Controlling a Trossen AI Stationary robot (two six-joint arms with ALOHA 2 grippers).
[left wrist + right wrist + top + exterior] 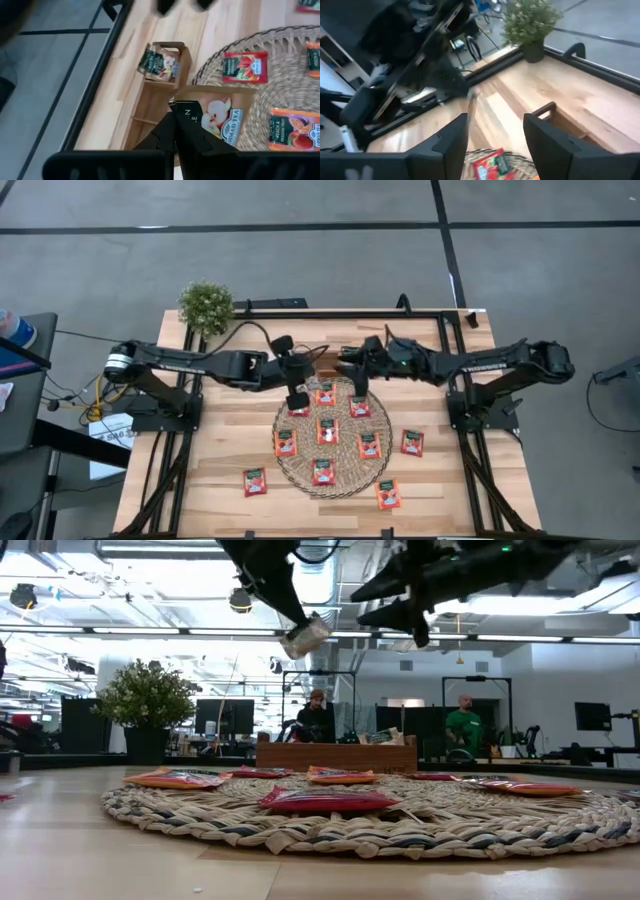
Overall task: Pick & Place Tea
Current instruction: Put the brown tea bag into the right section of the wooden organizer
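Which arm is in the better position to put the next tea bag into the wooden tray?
The left. Its gripper already holds a tea bag in the air close to the wooden tray. The right gripper is open and empty.

Open-plan robotics lab or office: grey tiled floor, ceiling strip lights, rows of monitors, seated people, wooden tabletop in black framing, potted plant.
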